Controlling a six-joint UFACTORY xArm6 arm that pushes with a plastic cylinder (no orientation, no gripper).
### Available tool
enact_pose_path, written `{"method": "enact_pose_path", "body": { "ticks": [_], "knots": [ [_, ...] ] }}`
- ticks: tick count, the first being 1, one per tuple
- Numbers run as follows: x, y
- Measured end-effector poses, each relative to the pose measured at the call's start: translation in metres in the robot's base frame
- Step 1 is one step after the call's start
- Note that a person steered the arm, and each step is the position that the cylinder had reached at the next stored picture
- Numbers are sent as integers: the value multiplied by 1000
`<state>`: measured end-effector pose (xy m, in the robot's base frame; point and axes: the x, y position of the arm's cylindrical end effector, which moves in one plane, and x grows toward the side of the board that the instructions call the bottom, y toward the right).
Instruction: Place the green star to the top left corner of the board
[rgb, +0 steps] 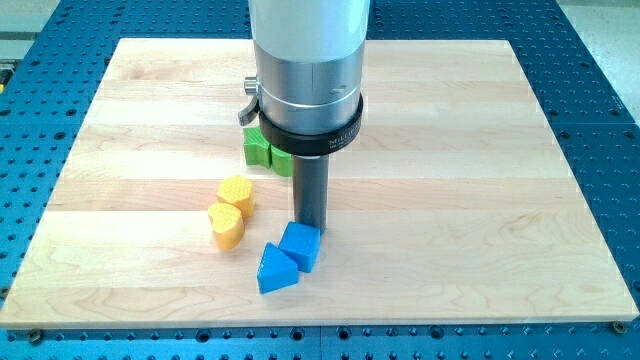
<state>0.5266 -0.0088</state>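
While my tip (309, 226) touches blue cube (300, 245), green star (264, 147) sits in full view behind; no hand fitted.

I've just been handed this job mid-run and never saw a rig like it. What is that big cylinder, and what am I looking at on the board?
The grey and white cylinder is the robot arm's end. A dark rod hangs from it; my tip touches the table just above the blue cube. The single camera looks across a pale wooden board. Also on it: a blue triangular block, two yellow blocks, one hexagon-like and one heart-shaped, and the green star, beside another green block partly hidden behind the arm. Nothing is held; the rod only pushes.
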Motion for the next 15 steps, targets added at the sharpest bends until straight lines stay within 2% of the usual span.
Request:
{"method": "enact_pose_path", "body": {
  "ticks": [1, 2, 3, 4, 5, 6, 7, 8, 9, 10, 12, 13, 14, 15],
  "knots": [
    [-28, 14],
    [-65, 1],
    [-95, -37],
    [-100, -71],
    [-129, -120],
    [-206, -162],
    [-223, -176],
    [-215, -129],
    [-253, -135],
    [-256, -180],
    [-261, -146],
    [-278, -183],
    [-276, -211],
    [-268, -135]
  ]
}}
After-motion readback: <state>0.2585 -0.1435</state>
